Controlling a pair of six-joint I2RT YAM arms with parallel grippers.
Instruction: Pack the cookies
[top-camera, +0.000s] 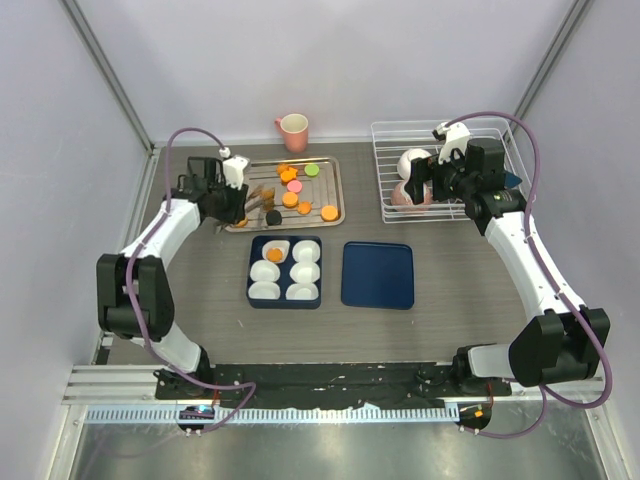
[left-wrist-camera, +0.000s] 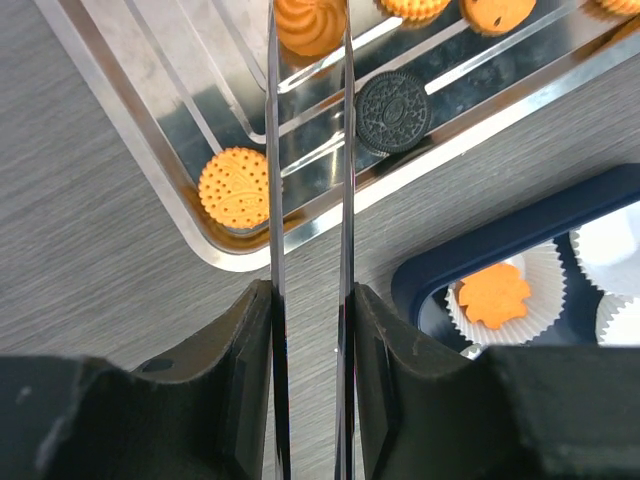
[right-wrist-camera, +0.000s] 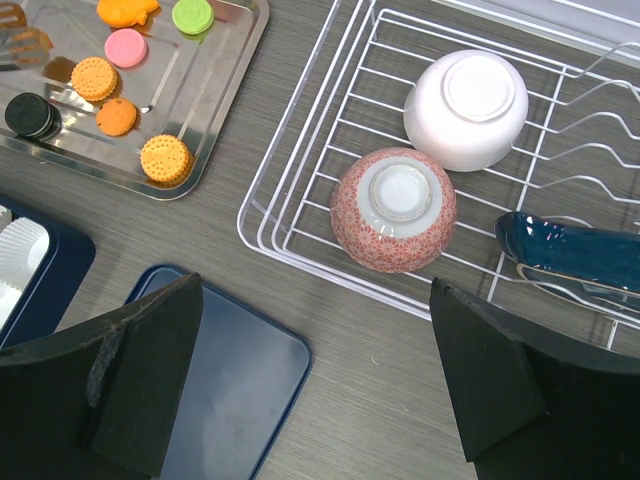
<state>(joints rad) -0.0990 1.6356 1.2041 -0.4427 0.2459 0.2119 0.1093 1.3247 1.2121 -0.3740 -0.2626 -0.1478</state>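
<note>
Noted at left gripper (left-wrist-camera: 308, 300): fingers drawn narrow, pinching thin metal tongs (left-wrist-camera: 272, 150) from outside. Tong blades close together, reaching over near-left corner of steel tray (left-wrist-camera: 150, 90). Between the blades at far end, an orange swirl cookie (left-wrist-camera: 310, 25); clamped or merely flanked, cannot tell. Crowding the blades: round orange biscuit (left-wrist-camera: 235, 188) just beside the left one, black sandwich cookie (left-wrist-camera: 393, 110) just beside the right. Rest of cookies (top-camera: 290, 199) loose on tray: orange, pink, green. One orange cookie (left-wrist-camera: 495, 295) in a paper cup of dark blue box (left-wrist-camera: 500, 235), near side of tray. Blue lid (top-camera: 378, 275) flat, right of box. Pink mug (top-camera: 293, 127) behind tray. Over wire rack (right-wrist-camera: 290, 150), right gripper (right-wrist-camera: 315, 300) spread wide, holding nothing; below it white bowl (right-wrist-camera: 466, 108) and patterned bowl (right-wrist-camera: 393, 210), both upturned, blue dish (right-wrist-camera: 575, 250) alongside.
</note>
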